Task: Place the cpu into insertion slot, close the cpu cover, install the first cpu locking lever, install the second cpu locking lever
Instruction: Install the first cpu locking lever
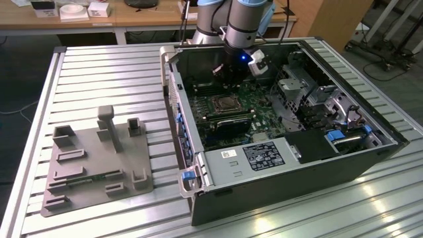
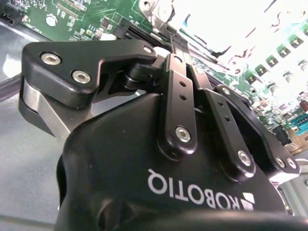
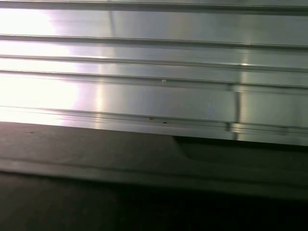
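Black two-fingered claw hangs inside the open black computer case on the ribbed aluminium table, over the far part of the green motherboard. Square silver-rimmed insertion slot w/ dark centre lies just below the claw in the exterior view, twd the camera, near but apart. Whether the cpu sits in it, or the cover is down: too small to tell. In the second wrist view the claw has its fingers drawn close together, tips hidden by glare; can't tell if anything's pinched. Grey moulded fixture tray sits well apart, at the exterior view's left.
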### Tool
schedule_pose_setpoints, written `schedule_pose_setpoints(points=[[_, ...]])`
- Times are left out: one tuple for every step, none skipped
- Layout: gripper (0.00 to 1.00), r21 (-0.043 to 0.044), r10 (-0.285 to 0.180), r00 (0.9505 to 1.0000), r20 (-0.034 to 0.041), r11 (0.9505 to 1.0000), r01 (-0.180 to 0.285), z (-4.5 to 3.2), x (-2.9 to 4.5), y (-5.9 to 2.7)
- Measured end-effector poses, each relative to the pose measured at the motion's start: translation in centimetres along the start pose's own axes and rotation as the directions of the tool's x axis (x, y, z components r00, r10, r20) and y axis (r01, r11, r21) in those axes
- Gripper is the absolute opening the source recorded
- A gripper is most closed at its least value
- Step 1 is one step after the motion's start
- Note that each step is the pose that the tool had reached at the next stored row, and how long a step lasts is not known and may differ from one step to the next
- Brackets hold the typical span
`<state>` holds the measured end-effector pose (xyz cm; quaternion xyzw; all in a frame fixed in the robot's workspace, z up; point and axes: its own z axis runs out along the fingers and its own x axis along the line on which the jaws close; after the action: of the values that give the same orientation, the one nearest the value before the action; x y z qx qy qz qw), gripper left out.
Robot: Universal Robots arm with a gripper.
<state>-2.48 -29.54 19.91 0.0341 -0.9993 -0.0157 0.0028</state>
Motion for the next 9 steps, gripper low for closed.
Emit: schedule_pose_setpoints(points=[[0.10,0.0000,0.000,1.0000,-0.0001,1.0000,0.000,0.00,0.00,0.00],[0.10,0.0002,0.000,1.0000,-0.0002,1.0000,0.000,0.00,0.00,0.00],[0.10,0.0001,0.000,1.0000,-0.0002,1.0000,0.000,0.00,0.00,0.00],[0.10,-0.0001,0.000,1.0000,0.0000,1.0000,0.000,0.00,-0.01,0.00],[0.10,-0.0001,0.000,1.0000,0.0000,1.0000,0.000,-0.02,-0.01,0.00],[0.10,-0.0002,0.000,1.0000,0.0000,1.0000,0.000,-0.03,-0.01,0.01],[0.10,-0.0003,0.000,1.0000,0.0001,1.0000,0.000,-0.05,-0.01,0.01],[0.10,-0.0004,0.000,1.0000,0.0002,1.0000,0.000,-0.05,-0.01,0.01],[0.10,-0.0004,0.000,1.0000,0.0002,1.0000,0.000,-0.06,-0.01,0.00]])
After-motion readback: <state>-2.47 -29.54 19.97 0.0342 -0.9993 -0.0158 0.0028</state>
